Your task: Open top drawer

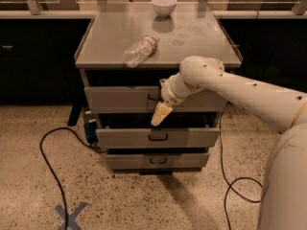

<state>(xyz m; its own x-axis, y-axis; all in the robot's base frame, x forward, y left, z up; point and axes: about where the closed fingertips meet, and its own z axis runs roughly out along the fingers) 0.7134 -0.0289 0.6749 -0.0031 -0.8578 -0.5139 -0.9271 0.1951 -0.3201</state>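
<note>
The arm reaches in from the right, and the claw (161, 113) is at the front of the top drawer (115, 99), just below the middle of the table's front edge. It is touching or just beside the small dark handle (152, 98), and its cream tip hangs down over the gap above the middle drawer (124, 138). The claw is released, and it does not have the handle.

The top drawer sits directly under the table (192, 37) top with a dark slot above its panel. Its front looks roughly in line with the drawers below, so it seems shut or barely started.

The step in hand is probably taking hold of the handle. Once the grip is made, the next move calls for a straight pull away from the table's front edge, level with the drawer's run, so the handle does not slip out. The claw must first be centred on the handle.

A bottle (140, 49) lies near the table's front left, and a bowl (163, 6) stands at the back edge. A jerky pull could roll the bottle.
</note>
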